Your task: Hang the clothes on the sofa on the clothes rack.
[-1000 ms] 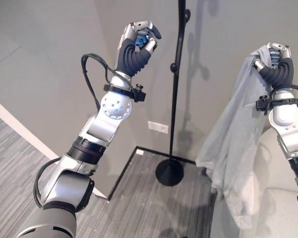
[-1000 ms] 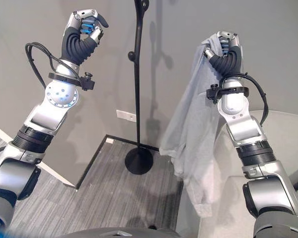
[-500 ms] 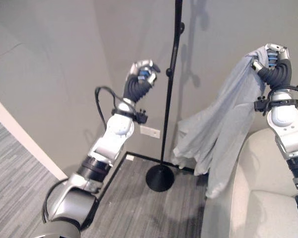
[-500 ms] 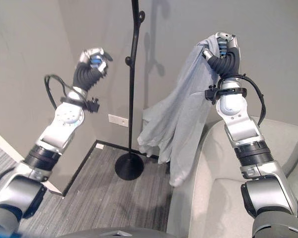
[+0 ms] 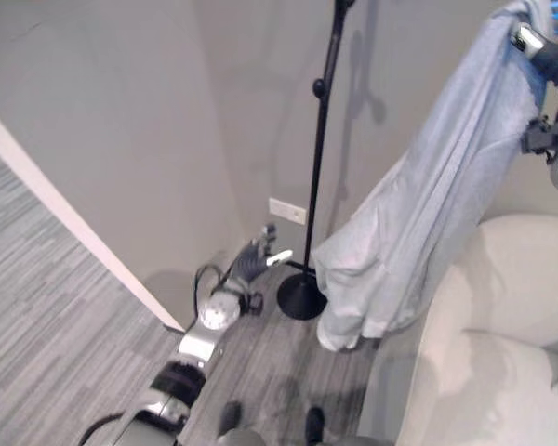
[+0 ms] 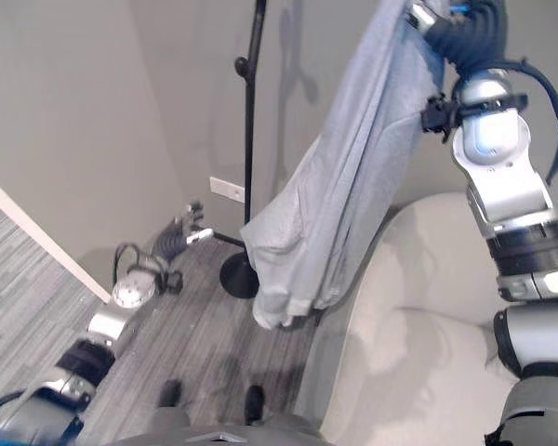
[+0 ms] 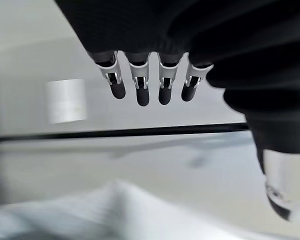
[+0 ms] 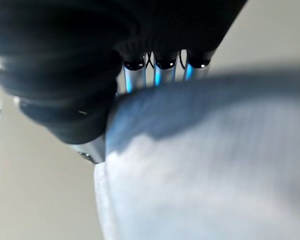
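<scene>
Upper right of frame: right hand (image 6: 446,19) clenched on shirt (image 5: 428,214), still held high, beside rack (image 5: 321,139); left hand (image 5: 259,258) dropped to lower centre, fingers relaxed; hooking shirt looks next, guessing.

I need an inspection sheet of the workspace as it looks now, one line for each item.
Surface: grey striped carpet floor; pale sofa at the robot's right.
Job's things: light grey garment held up high, hanging beside the sofa, its hem above the floor; black clothes rack stands by the wall, nothing seen hanging on it.
Clutter: nothing seen.
Hands: right hand raised, closed on the garment's top; left hand low near the rack's base, fingers straight, holding nothing.
Cables: nothing seen apart from the robot's own.
Surroundings: grey walls, white wall socket, white baseboard.
</scene>
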